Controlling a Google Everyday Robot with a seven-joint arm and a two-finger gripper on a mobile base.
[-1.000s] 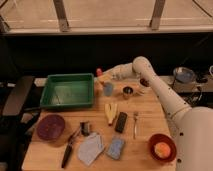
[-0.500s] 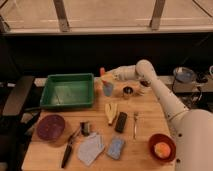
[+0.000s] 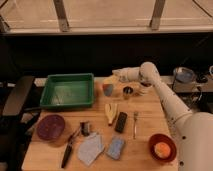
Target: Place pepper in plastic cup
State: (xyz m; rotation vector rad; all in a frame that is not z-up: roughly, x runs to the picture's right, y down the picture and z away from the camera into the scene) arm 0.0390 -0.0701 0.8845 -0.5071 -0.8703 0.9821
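Note:
The blue-grey plastic cup stands on the wooden table just right of the green tray. My gripper is directly above the cup's mouth, with the arm reaching in from the right. The orange-red pepper shows only as a small reddish streak at the cup's left rim, right under the gripper. The gripper is open and no longer holds the pepper.
A green tray is left of the cup and a small metal cup is right of it. In front lie a pale yellow banana-like thing, a black block, a fork, a red bowl with orange fruit, a maroon plate, a sponge and a cloth.
The gripper has moved down and slightly right, from above the tray's back right corner to just over the cup's mouth.

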